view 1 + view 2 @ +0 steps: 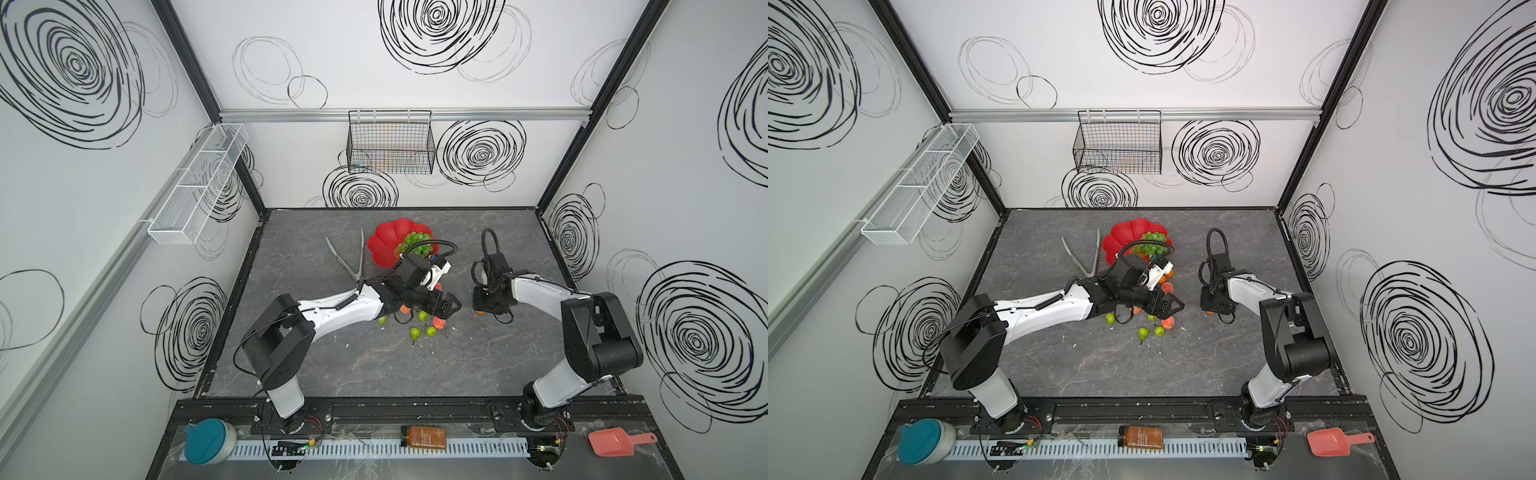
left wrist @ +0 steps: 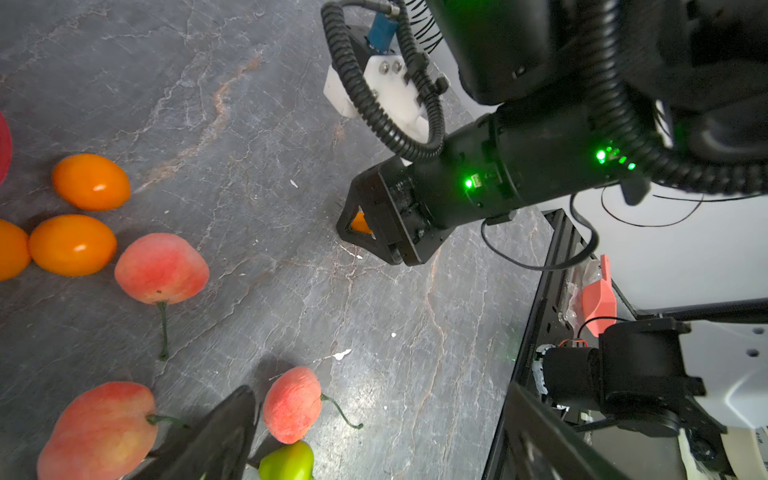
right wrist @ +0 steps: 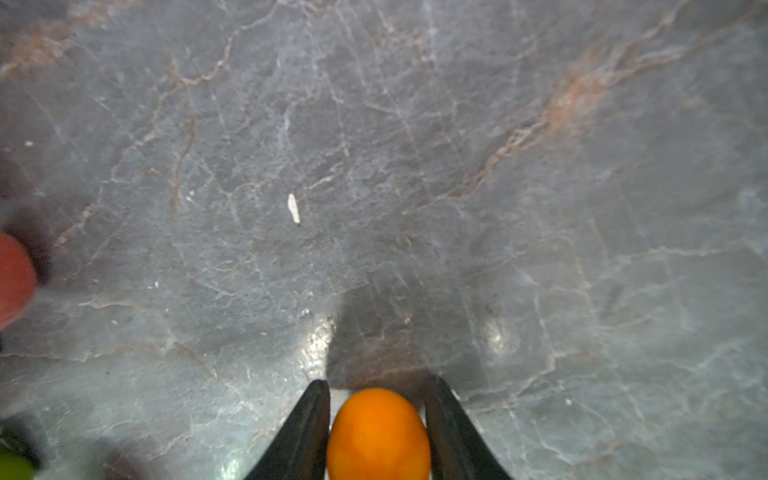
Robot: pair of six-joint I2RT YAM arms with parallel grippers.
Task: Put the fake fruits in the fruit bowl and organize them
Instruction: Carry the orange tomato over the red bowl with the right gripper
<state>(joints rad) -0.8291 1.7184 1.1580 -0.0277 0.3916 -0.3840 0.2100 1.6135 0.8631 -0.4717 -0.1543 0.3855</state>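
Back of the desk (image 1: 374, 365): red fruit bowl (image 1: 384, 245) with the scalloped rim, and only the grapes (image 1: 415, 243) are in it, lying over its right half
Left of the bowl: grey tongs (image 1: 349, 262) lying open on the desk, hinge end tucked under the left arm
Right jaws: pointing down at the desk, well to the right of the fruit pile, closing on one tangerine (image 3: 378, 434); both fingers look pressed to its skin in the right wrist view, can't tell if it's off the desk
Left jaws: spread wide, gripping nothing, hanging low over the pile with a peach (image 2: 293, 403) sitting between the fingers, just beside one of them
Loose tangerines (image 2: 91, 181): three in the left wrist view, bunched together close to the bowl's edge
Other peaches (image 2: 161, 268): two more on the desk, stems on, near the tangerines
Pears (image 1: 414, 333): four little green ones on the near side of the pile, none in the bowl
Front ledge: pink scoop (image 1: 611, 441), well apart from all the fruit
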